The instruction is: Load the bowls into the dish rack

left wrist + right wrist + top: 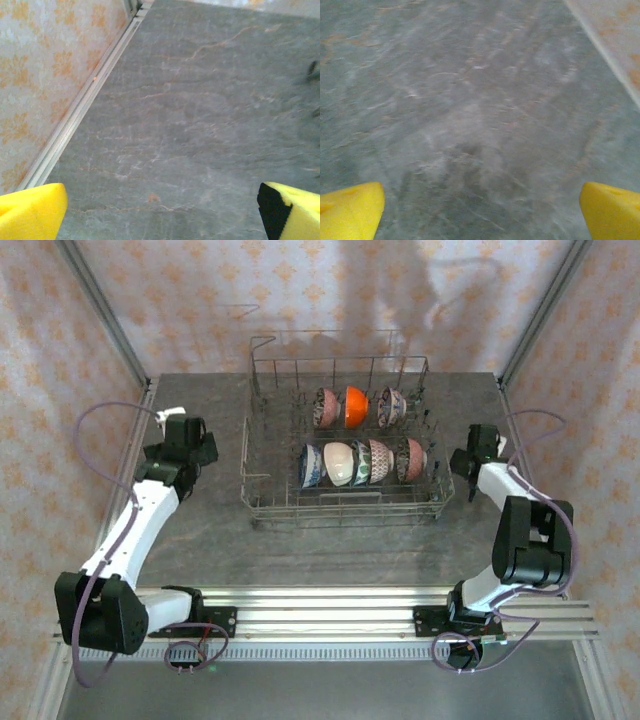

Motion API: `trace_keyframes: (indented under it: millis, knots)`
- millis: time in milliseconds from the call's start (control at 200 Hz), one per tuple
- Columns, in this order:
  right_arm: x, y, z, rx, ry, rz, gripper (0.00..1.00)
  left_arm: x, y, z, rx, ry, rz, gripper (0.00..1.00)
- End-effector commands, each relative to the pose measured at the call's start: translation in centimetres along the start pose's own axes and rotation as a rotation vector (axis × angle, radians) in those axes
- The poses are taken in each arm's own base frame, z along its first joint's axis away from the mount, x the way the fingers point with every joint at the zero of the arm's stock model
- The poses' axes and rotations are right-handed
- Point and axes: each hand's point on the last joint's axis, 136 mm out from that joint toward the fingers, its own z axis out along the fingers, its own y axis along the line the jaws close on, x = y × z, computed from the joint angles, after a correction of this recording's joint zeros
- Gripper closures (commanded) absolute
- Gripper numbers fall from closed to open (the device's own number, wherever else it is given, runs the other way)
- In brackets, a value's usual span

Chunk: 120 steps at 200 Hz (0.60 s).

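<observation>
"Top external looks done to me, anything left?"

"Nope, I reckon that's it. My left tool (160,212) hangs spread wide over the table (330,550), gripping nothing. All the bowls (340,462) I can see stand on edge in the dish rack (250,475) mid-table, with the orange bowl (355,406) in the back row. My right tool (480,212) is released too, nothing in it."

Dish rack (340,508) of thin grey metal wire, bowls (355,406) of glossy glazed ceramic, table top (330,550) matt grey, stone-veined
</observation>
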Motion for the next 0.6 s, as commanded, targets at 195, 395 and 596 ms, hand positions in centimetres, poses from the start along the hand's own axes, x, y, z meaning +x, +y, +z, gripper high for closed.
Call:
trace_keyframes:
  millis: [195, 395, 596]
  knots:
    - [-1.3, 5.1, -0.4, -0.249, -0.211, 0.003, 0.01, 0.5, 0.0, 2.0, -0.004, -0.219, -0.026, 0.01]
    - [-1.0, 7.3, -1.4, -0.257, -0.263, -0.143, 0.01, 3.6, -0.5, 4.3, -0.009, -0.190, -0.008, 0.01]
    - [-1.0, 8.3, -2.2, -0.336, -0.375, -0.125, 0.01, 3.5, -1.7, 5.2, 0.045, -0.270, -0.042, 0.01]
